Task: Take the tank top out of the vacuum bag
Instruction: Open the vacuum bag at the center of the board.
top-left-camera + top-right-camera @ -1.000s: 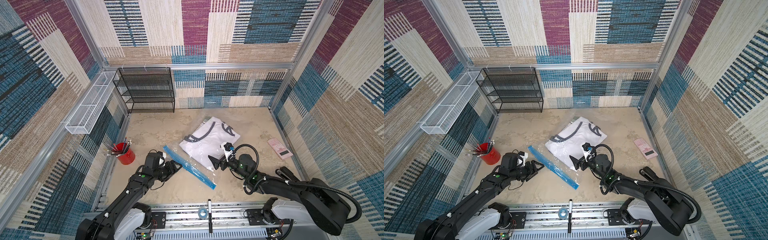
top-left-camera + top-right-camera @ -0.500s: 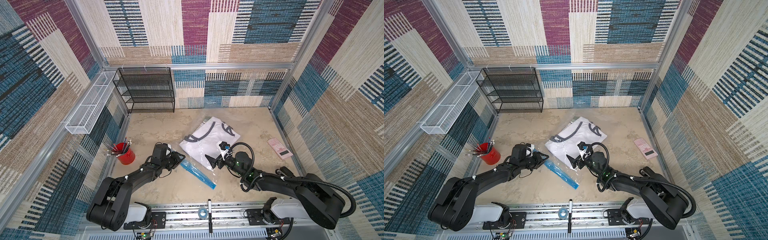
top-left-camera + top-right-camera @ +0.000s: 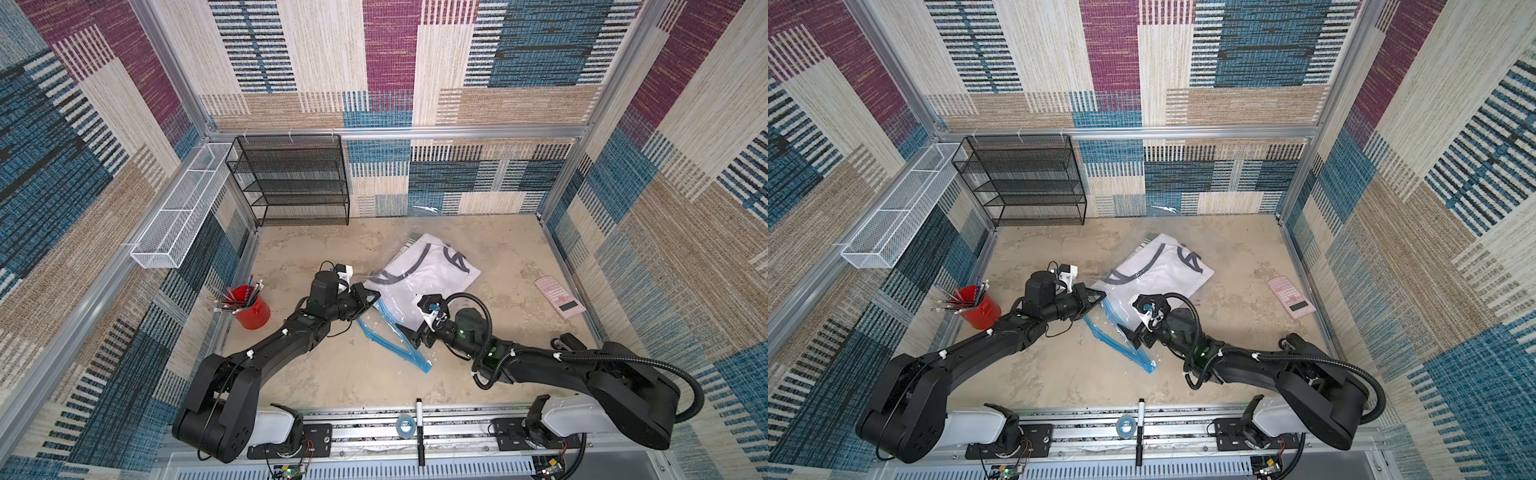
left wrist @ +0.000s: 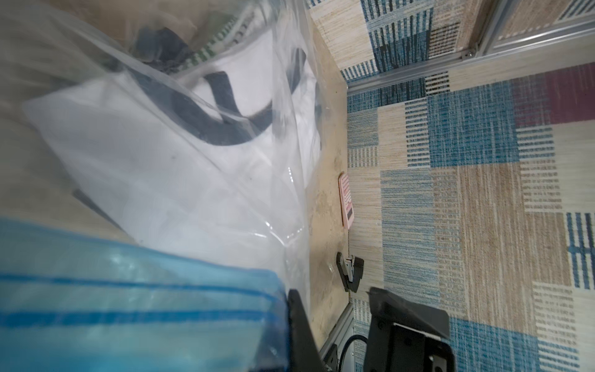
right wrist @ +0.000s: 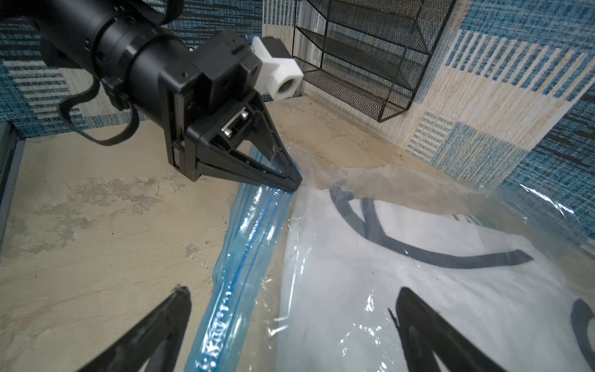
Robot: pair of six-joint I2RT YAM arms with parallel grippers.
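In both top views the vacuum bag [image 3: 386, 322] lies on the counter [image 3: 332, 374] between the arms. The white tank top [image 3: 432, 270] is inside it, toward the far end. The left end effector [image 3: 371, 296] meets one end of the blue zip-seal strip [image 3: 415, 358]. The right end effector [image 3: 411, 336] hovers by the strip's middle, jaws apart. The strip's two lips spread in a V, so the mouth looks partly open. A red cup of pens [image 3: 251, 311], a black mesh rack [image 3: 291, 183] and a pink calculator [image 3: 559, 297] stand well clear.

In the left wrist view the strip fills the foreground, with the shirt visible through the film beyond it. The jaws cannot be read here.

The right wrist view shows the left jaws together, pinching plastic at the strip's end. The right one's own fingers [image 5: 167, 322] are spread wide and hold nothing.

The step in hand looks like securing the mouth. Next, the right arm would need to slip under the top film and take cloth alone, since that film drapes over the shirt.
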